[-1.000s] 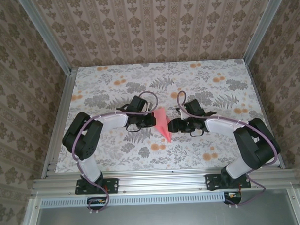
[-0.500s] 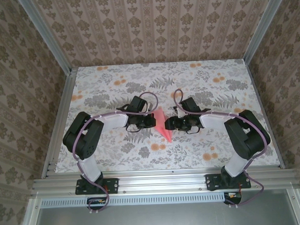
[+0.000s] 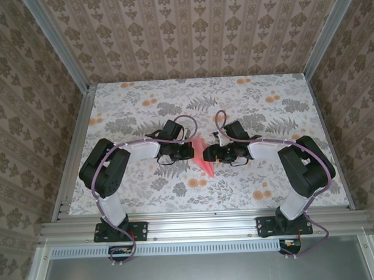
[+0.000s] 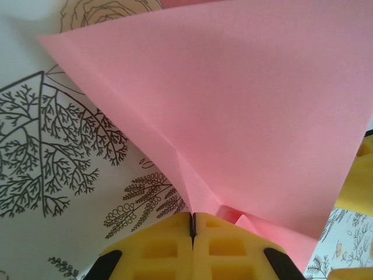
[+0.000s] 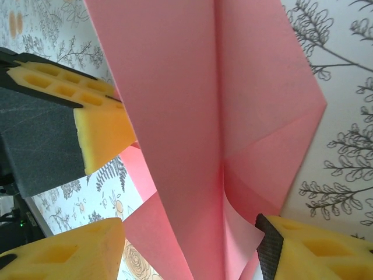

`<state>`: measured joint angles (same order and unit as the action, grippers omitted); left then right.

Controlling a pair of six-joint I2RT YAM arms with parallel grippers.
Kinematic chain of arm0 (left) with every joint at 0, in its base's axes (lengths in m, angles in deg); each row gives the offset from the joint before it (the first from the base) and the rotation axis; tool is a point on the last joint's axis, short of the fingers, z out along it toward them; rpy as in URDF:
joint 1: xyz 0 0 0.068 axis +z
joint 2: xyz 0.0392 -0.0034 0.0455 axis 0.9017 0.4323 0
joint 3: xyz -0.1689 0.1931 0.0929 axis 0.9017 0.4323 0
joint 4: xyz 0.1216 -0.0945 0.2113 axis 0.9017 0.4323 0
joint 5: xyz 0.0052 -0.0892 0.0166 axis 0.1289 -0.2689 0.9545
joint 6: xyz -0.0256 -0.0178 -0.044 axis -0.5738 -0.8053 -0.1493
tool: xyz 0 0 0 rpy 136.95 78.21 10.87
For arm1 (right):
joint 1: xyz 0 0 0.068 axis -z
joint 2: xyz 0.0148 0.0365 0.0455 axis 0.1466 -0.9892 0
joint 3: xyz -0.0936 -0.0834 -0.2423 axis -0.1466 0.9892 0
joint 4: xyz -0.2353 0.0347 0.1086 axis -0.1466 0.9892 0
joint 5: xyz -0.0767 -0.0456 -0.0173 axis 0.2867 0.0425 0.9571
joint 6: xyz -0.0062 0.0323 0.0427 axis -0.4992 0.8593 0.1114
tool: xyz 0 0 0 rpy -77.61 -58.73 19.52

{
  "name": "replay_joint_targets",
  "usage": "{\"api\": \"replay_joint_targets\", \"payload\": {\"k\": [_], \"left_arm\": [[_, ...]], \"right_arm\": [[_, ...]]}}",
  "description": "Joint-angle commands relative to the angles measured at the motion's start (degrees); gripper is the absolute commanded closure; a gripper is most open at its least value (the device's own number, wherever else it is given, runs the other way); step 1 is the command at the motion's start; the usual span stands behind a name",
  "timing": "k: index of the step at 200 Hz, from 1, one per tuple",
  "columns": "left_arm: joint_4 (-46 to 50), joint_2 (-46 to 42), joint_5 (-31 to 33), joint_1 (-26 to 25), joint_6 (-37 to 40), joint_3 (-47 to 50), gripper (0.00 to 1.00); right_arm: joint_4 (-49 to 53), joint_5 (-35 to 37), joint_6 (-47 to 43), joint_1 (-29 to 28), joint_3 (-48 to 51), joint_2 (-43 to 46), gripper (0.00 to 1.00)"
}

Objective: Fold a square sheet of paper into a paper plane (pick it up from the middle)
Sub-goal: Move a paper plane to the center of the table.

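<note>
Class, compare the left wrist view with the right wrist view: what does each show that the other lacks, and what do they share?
Left wrist: the left gripper pinched shut on the paper plane, its yellow pads meeting in a tight seam. Right wrist: the right gripper open astride the plane, and the plane's long centre crease. Shared: the pink paper and the leaf-printed table.

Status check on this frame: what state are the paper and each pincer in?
paper plane: folded to a point, creased, pinched by the left pincer.
left pincer: shut on the paper plane.
right pincer: open, jaws either side of the paper plane.
</note>
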<state>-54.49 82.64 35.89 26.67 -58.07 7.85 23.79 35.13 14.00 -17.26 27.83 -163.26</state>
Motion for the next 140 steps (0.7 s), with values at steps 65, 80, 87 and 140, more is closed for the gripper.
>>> {"api": "replay_joint_targets", "payload": {"k": [65, 80, 87, 140], "left_arm": [[0.25, 1.03, -1.70, 0.37, -0.32, -0.45, 1.00], [0.15, 1.08, -1.87, 0.36, -0.40, -0.53, 1.00], [0.15, 1.08, -1.96, 0.36, -0.42, -0.44, 1.00], [0.32, 1.22, -2.05, 0.36, -0.40, -0.93, 1.00]], "right_arm": [[6.44, 7.66, -5.34, -4.53, -3.11, 1.08, 0.43], [7.72, 9.70, -6.30, -5.23, -3.70, 1.17, 0.43], [7.86, 9.99, -6.61, -5.50, -3.87, 1.14, 0.43], [8.30, 9.55, -7.69, -6.99, -4.67, 1.08, 0.39]]}}
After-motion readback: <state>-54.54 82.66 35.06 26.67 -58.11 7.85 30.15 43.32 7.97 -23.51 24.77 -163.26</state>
